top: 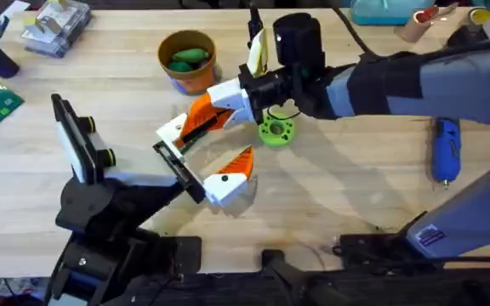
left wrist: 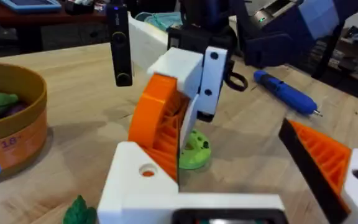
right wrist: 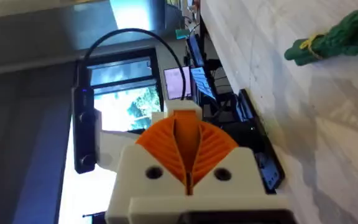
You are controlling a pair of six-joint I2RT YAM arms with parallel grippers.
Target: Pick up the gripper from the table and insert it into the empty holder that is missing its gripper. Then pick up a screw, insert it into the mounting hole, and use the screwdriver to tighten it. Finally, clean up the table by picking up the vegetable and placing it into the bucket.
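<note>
With right jaws clamped shut on gripper point(top: 170, 129), press its white base squarely onto holder point(top: 179, 168) at bare end. Leave left jaws wide apart, empty.

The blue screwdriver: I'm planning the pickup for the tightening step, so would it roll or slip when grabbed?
Probably prone to rolling: the screwdriver looks pen-shaped and round-bodied, lying flat on the bare wooden table. Its casing appears smooth, so it may slip unless pinched squarely across the barrel. It looks rigid, unlikely to flex, though the thin tip seems the more delicate end.
</note>
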